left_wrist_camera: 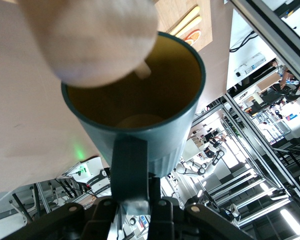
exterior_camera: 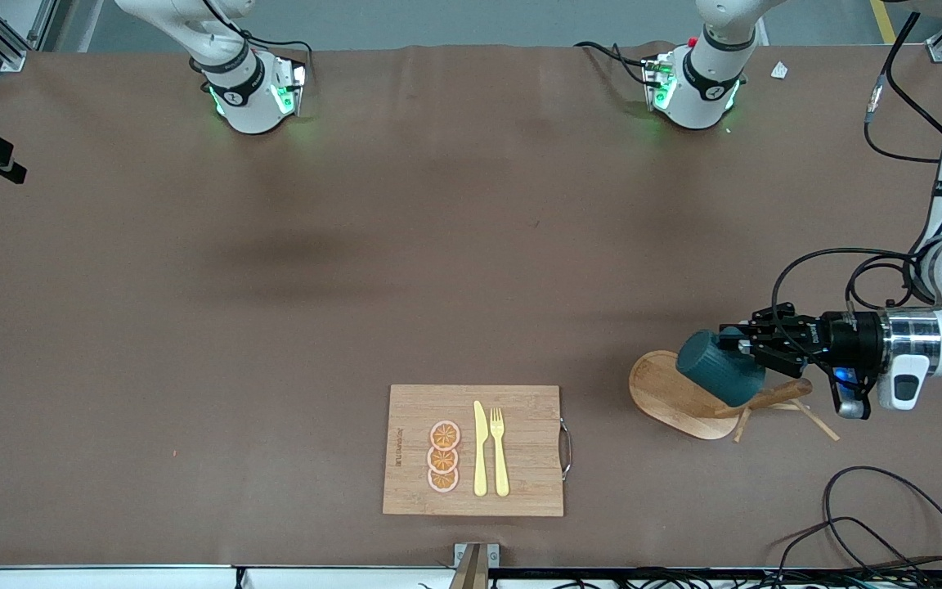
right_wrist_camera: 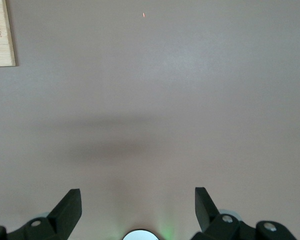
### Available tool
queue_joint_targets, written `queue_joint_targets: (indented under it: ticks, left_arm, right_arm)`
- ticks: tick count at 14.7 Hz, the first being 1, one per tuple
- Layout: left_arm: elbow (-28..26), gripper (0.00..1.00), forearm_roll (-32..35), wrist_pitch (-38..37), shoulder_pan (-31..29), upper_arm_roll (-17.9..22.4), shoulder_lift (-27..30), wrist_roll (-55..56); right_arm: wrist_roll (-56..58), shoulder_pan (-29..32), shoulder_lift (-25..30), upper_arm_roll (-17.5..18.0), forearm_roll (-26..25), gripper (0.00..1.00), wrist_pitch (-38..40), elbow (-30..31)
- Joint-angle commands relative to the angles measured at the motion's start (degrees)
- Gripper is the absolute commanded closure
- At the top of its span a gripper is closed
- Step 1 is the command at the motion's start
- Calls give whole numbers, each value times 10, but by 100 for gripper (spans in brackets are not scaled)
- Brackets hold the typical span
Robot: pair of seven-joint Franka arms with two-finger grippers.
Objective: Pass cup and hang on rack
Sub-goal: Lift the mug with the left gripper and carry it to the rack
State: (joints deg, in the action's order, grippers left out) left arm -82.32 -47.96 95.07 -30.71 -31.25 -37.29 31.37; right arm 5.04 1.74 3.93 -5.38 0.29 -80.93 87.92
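Note:
The dark teal cup [exterior_camera: 716, 368] hangs tilted in the air over the oval base of the wooden rack [exterior_camera: 661, 391]. My left gripper [exterior_camera: 745, 343] is shut on its loop handle and reaches in from the left arm's end of the table. In the left wrist view the cup [left_wrist_camera: 165, 145] shows its mustard-yellow inside, with the gripper [left_wrist_camera: 135, 200] clamped on the handle. The rack's pale post [left_wrist_camera: 90, 40] and a thin peg [left_wrist_camera: 143, 70] stand blurred right at the cup's mouth. My right gripper [right_wrist_camera: 137, 200] is open over bare table.
A bamboo cutting board [exterior_camera: 528, 409] lies near the front edge, bearing a yellow knife [exterior_camera: 480, 448], a fork [exterior_camera: 500, 450] and orange slices [exterior_camera: 443, 456]. Its corner [right_wrist_camera: 2, 32] shows in the right wrist view. Loose cables [exterior_camera: 872, 523] lie by the left arm's end.

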Motion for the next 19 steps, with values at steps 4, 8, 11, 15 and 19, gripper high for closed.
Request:
queue_joint_targets:
  ticks: [4, 8, 11, 15, 19]
  left_arm:
    - [2, 100, -11, -2, -22, -4, -17, -47]
    - [2, 100, -11, -2, -44, -4, -37, -93]
    - [2, 99, -11, -2, -46, -4, -43, -105]
    - [2, 86, -9, -1, -45, -4, -44, -108]
    - [3, 52, -2, 2, -45, -4, -40, -111]
  right_arm:
    - [5, -1, 15, 2, -10, 0, -3, 17]
    - [5, 0, 15, 2, -10, 0, -2, 17]
    - [6, 0, 15, 2, -10, 0, -2, 17]
    - [7, 0, 15, 2, -10, 0, -1, 17]
    - [17, 0, 15, 1, -11, 0, 1, 17]
